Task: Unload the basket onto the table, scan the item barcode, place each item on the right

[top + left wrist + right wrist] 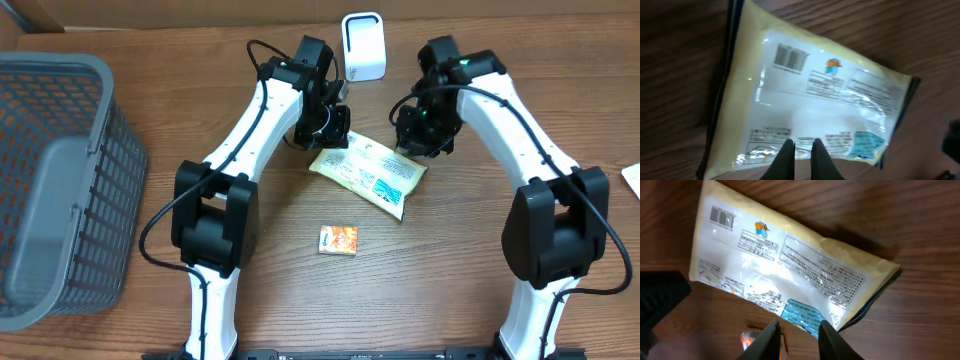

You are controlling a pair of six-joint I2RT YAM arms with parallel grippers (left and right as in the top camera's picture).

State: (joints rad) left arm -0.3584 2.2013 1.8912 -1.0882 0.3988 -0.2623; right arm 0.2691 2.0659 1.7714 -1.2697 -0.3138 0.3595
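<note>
The item is a flat pale-yellow packet (368, 172) with a clear printed face, lying on the wooden table. Its barcode (790, 57) faces up near one corner and also shows in the right wrist view (721, 216). My left gripper (801, 145) is shut over the packet's near edge, with nothing between its fingertips. From overhead, the left gripper (328, 135) is at the packet's upper left corner. My right gripper (800, 330) is partly shut over the packet's blue-printed corner, holding nothing. Overhead, the right gripper (418, 140) hangs at the packet's upper right end.
A white scanner (363, 45) stands at the back of the table between the two arms. A small orange packet (339, 239) lies in front of the item and shows under the right fingers (747, 340). A grey basket (60, 180) fills the left side.
</note>
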